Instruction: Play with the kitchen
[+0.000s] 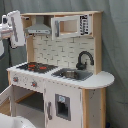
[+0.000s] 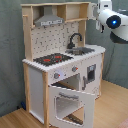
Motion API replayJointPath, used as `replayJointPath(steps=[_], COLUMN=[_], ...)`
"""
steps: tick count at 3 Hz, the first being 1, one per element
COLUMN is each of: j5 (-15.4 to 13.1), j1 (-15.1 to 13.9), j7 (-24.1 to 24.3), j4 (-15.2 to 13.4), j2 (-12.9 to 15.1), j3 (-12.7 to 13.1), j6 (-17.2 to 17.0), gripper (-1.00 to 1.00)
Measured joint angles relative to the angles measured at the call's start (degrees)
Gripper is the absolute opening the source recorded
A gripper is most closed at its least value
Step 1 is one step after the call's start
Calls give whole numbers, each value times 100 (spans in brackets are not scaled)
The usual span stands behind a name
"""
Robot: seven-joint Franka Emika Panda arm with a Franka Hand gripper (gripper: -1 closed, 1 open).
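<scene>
- Against a grey-green curtain (image 2: 10, 50) in both exterior views: the kitchen (image 1: 60, 75), a tall toy unit in white and light wood, standing upright on a wooden floor (image 2: 112, 107).
- Upper section: grey hood (image 2: 49, 20) beneath the top shelf; a white cabinet with a windowed front (image 1: 70, 26) beside it, at the first exterior view's right of the hood.
- Back panel: pale backsplash with a brick-tile pattern, running behind the worktop.
- Worktop (image 1: 102, 79): white, with a rounded end at the first exterior view's right.
- Hob (image 1: 36, 66): dark plate with two red rings, at the first exterior view's left of the sink.
- Sink (image 1: 72, 74): grey basin set into the worktop, black curved faucet (image 1: 84, 60) rising at its far edge.
- Front panel: two round knobs (image 2: 65, 72) below the hob.
- Oven door (image 2: 70, 102): white frame with a window, hinged at its left side and swung open in the second exterior view.
- Lower cabinet door (image 1: 57, 107): white, shut, with a small dark window and a vertical handle.
- Robot arm (image 2: 112, 20): white, with a blue-lit joint, raised beside the upper corner of the kitchen, at the second exterior view's right; apart from the worktop.
- Jaws: parted, with nothing gripped.
</scene>
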Motion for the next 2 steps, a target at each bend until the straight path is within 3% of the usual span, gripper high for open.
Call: replayJointPath(steps=[1,2], j5=[0,-3], j1=[387,683], j7=[-120,-124], j4=[-13,-8], j2=[-146,-290], j3=[112,519], j6=[-446,-686], gripper=[100,100])
